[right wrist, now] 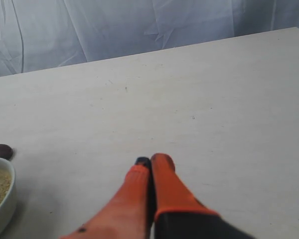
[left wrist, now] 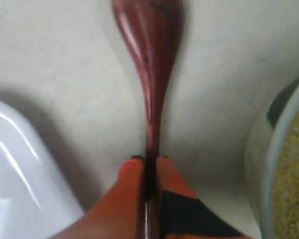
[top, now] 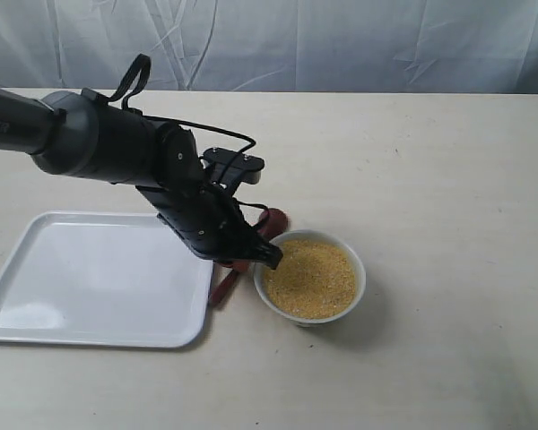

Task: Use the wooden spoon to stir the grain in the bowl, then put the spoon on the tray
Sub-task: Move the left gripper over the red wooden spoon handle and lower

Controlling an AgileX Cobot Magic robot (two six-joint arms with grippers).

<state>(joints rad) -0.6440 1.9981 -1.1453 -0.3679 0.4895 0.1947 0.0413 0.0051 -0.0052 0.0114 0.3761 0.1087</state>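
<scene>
Tabletop (top: 448, 170) comes first, pale and matte, running back to a wrinkled grey cloth (top: 341, 45) along its far edge, with a broad open stretch to the right of the exterior view. The white tray (top: 90, 296) lies front left, its rounded right edge near the small white bowl (top: 360, 279) but apart from it, leaving a narrow lane of table between. The left arm (top: 99, 139) reaches in over the tray's far right corner and down into that lane. The bowl holds golden grain (top: 310, 279) almost to its rim. The wooden spoon (top: 273, 220) runs along the lane, oval end beyond the bowl's far-left rim, handle tip close by the tray's edge; whether it rests on the table I cannot tell. The left gripper (left wrist: 148, 160) has its orange fingers (left wrist: 127, 174) clamped on the slim handle. The right gripper (right wrist: 150, 162), above open table well away from the bowl, has its fingers pressed together.
</scene>
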